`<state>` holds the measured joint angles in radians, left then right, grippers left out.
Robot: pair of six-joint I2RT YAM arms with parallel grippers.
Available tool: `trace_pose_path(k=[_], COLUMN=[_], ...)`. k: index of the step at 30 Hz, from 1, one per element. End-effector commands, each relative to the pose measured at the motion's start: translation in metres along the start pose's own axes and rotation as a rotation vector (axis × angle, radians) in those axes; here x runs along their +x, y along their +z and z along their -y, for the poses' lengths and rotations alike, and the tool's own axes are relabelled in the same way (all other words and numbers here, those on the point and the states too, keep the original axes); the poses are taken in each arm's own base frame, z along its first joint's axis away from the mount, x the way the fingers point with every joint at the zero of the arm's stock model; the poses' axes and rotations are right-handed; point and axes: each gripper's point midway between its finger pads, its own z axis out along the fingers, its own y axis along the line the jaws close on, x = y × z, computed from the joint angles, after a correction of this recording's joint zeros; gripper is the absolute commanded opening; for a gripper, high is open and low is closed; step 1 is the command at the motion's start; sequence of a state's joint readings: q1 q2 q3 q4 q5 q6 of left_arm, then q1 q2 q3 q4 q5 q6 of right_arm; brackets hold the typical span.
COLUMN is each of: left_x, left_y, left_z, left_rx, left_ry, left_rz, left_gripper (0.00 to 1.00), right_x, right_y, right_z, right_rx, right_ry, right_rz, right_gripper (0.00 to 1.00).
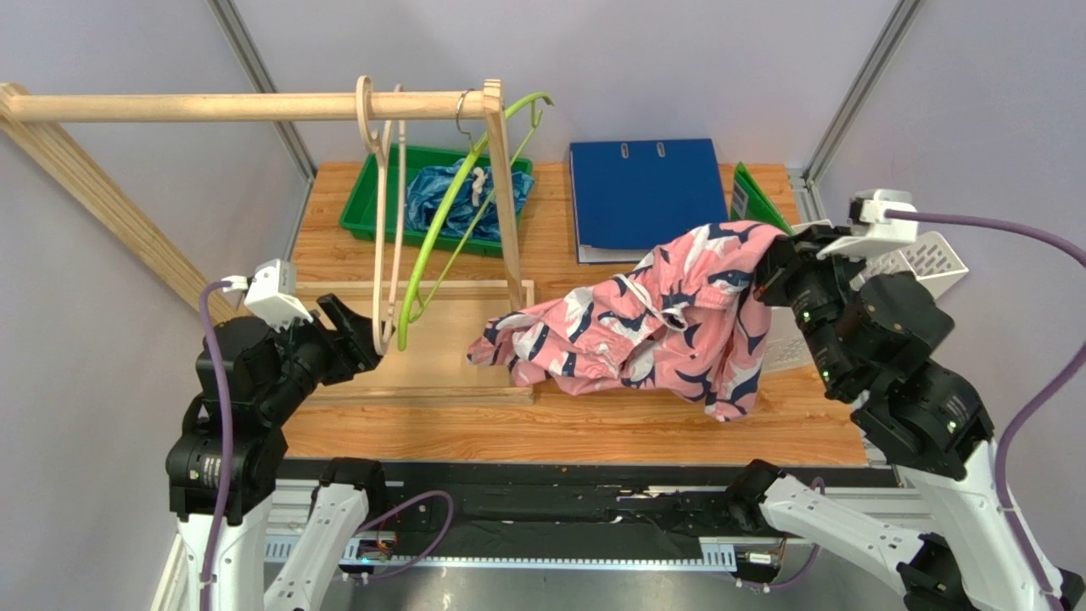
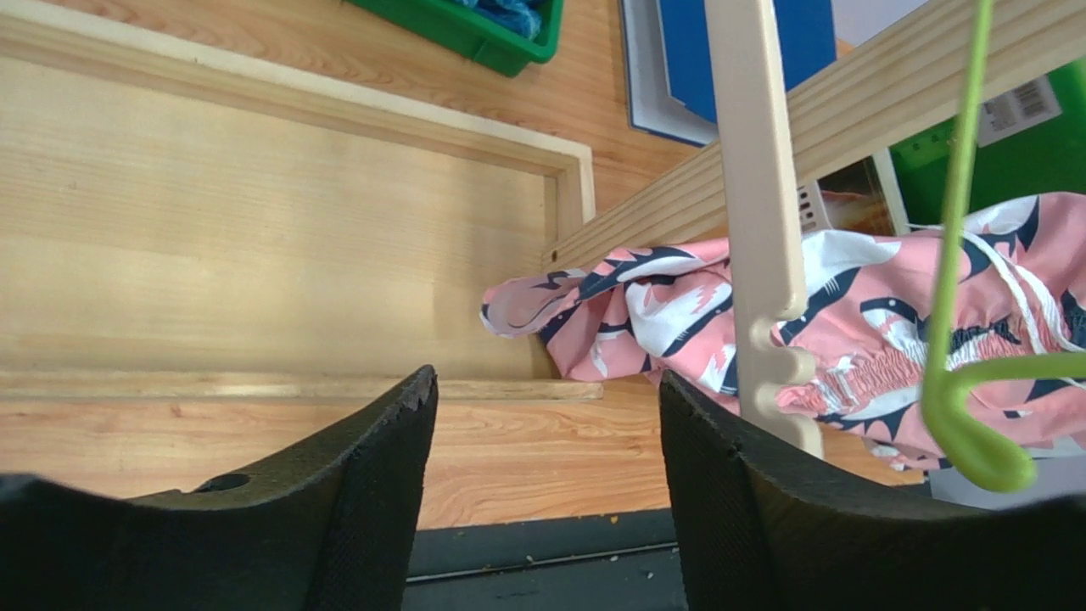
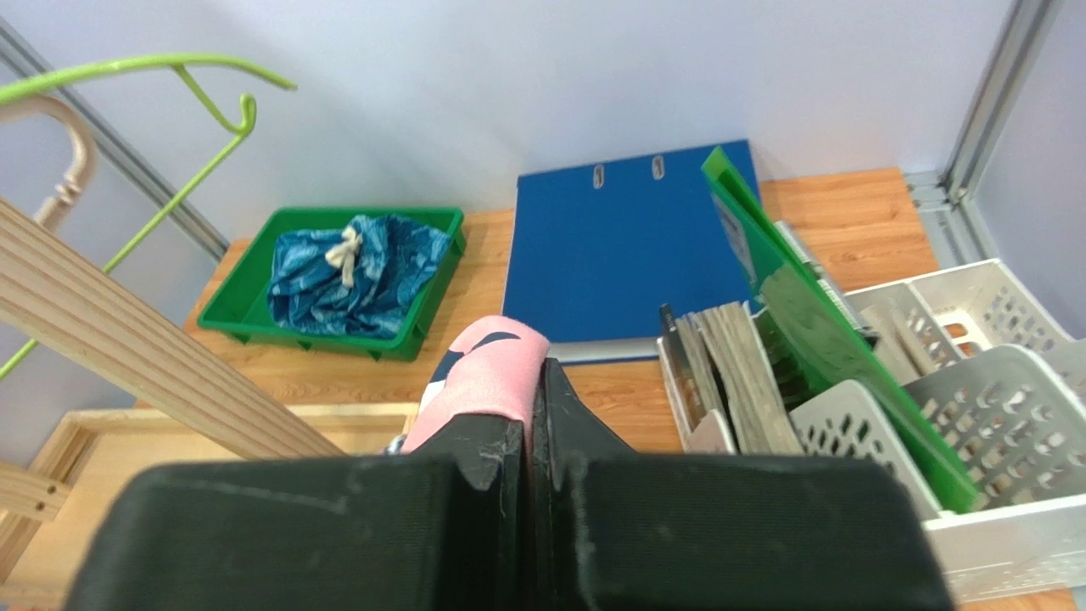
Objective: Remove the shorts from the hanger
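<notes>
My right hand (image 1: 773,265) clamps the pink patterned swim shorts (image 1: 637,325); my left hand (image 1: 363,337) gapes empty by the cream plastic hanger (image 1: 383,229). I'd spread them by the worktop's (image 1: 790,433) front edge.
</notes>
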<state>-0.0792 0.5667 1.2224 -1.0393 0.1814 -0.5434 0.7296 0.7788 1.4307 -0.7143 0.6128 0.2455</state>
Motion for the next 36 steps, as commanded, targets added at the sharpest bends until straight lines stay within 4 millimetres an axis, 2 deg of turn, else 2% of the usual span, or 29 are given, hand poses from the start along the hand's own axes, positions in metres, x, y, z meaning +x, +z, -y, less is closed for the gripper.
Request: trace_pose_path(k=[1, 6, 7, 9, 10, 12, 14, 17, 20, 21, 22, 23, 24, 25, 26, 28, 30, 31, 32, 36], left_x=[0.004, 0.017, 0.020, 0.024, 0.025, 0.024, 0.024, 0.024, 0.026, 0.028, 0.030, 0.031, 0.033, 0.034, 0.035, 0.038, 0.040, 0.041, 0.042, 0.045], left_y=[0.009, 0.016, 0.017, 0.017, 0.016, 0.013, 0.011, 0.010, 0.009, 0.010, 0.011, 0.010, 0.012, 0.011, 0.011, 0.012, 0.012, 0.012, 0.011, 0.013], left_z=[-0.007, -0.009, -0.007, -0.009, -0.010, -0.010, -0.008, -0.006, -0.004, -0.005, -0.004, -0.003, -0.005, -0.004, -0.003, -0.004, -0.004, -0.004, -0.004, -0.005], left_rx=[-0.024, -0.014, -0.002, -0.005, -0.006, -0.007, 0.000, 0.009, 0.021, 0.021, 0.027, 0.033, 0.030, 0.037, 0.041, 0.042, 0.044, 0.048, 0.048, 0.053], left_ry=[0.005, -0.030, -0.035, -0.044, -0.046, -0.049, -0.051, -0.054, -0.061, -0.065, -0.068, -0.072, -0.077, -0.078, -0.083, -0.089, -0.090, -0.091, -0.090, -0.088], left_rz=[-0.012, -0.051, -0.060, -0.065, -0.064, -0.055, -0.052, -0.056, -0.064, -0.071, -0.075, -0.075, -0.082, -0.083, -0.085, -0.092, -0.094, -0.096, -0.093, -0.103], left_gripper=[0.73, 0.74, 0.74, 0.75, 0.75, 0.75, 0.75, 0.75, 0.75, 0.75, 0.75, 0.75, 0.75, 0.75, 0.75, 0.74, 0.74, 0.74, 0.74, 0.74], right_x=[0.027, 0.052, 0.070, 0.083, 0.096, 0.128, 0.160, 0.203, 0.232, 0.252, 0.257, 0.263, 0.275, 0.274, 0.277, 0.275, 0.279, 0.271, 0.274, 0.268], right_y=[0.032, 0.064, 0.075, 0.085, 0.089, 0.101, 0.104, 0.109, 0.109, 0.105, 0.104, 0.103, 0.101, 0.100, 0.098, 0.092, 0.084, 0.080, 0.078, 0.053], right_z=[-0.036, -0.073, -0.085, -0.100, -0.110, -0.127, -0.146, -0.154, -0.156, -0.157, -0.158, -0.155, -0.150, -0.148, -0.146, -0.138, -0.127, -0.121, -0.109, -0.083], right_rx=[-0.081, -0.157, -0.178, -0.207, -0.243, -0.270, -0.335, -0.342, -0.340, -0.353, -0.359, -0.355, -0.333, -0.331, -0.333, -0.323, -0.309, -0.301, -0.264, -0.248], right_ry=[0.009, 0.037, 0.028, 0.059, 0.069, 0.115, 0.148, 0.186, 0.169, 0.152, 0.141, 0.116, 0.088, 0.074, 0.047, 0.022, -0.020, -0.030, -0.056, -0.112], right_rz=[-0.069, -0.142, -0.192, -0.232, -0.275, -0.362, -0.453, -0.557, -0.649, -0.720, -0.745, -0.767, -0.814, -0.821, -0.830, -0.839, -0.856, -0.836, -0.831, -0.813], right_gripper=[0.00, 0.00, 0.00, 0.00, 0.00, 0.00, 0.00, 0.00, 0.00, 0.01, 0.03, 0.06, 0.14, 0.20, 0.34, 0.50, 0.69, 0.74, 0.82, 0.90])
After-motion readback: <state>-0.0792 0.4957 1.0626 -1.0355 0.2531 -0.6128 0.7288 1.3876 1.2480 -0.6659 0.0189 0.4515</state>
